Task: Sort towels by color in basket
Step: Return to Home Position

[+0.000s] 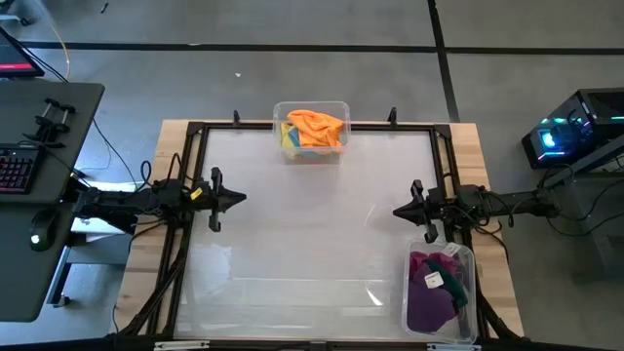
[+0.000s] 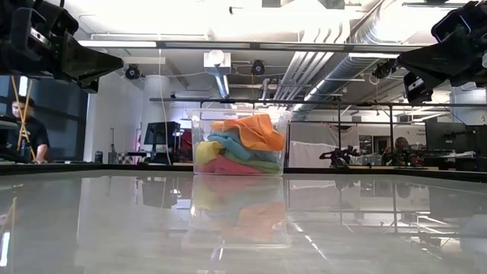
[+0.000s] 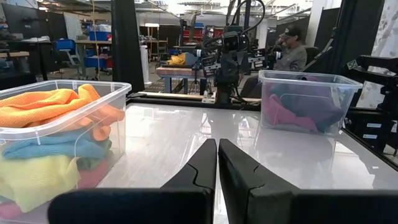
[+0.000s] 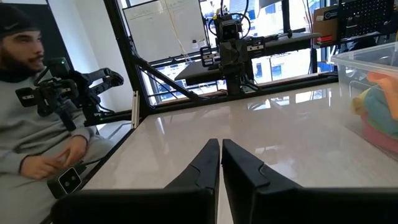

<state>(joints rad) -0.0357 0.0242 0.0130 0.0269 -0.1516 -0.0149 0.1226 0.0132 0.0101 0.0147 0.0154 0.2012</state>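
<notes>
The job looks to be at its closing step. No loose cloth lies on the counter (image 1: 312, 244), and both arms are held level above it in what reads as a parked pose. The far bin (image 1: 310, 107) serves as the landmark. The orange towel (image 1: 317, 126) lies on top inside it, over a teal towel (image 3: 50, 148) and a yellow towel (image 3: 31, 177). The left end effector (image 1: 242, 199) hovers nearer than this bin and off to its left, fingers pressed together on nothing. The right end effector (image 1: 397, 210) mirrors it off to the bin's right, likewise closed and empty. The second bin (image 1: 475, 292) sits well apart from the far bin, at the near right corner, holding a purple towel (image 1: 429, 304) and a magenta towel (image 1: 426, 263). A grey cloth may be buried, as none can be picked out. The next move probably calls only for holding this pose, and nothing stands between the arms. A person (image 4: 37, 124) sits beyond the counter's edge, clear of both arms.
</notes>
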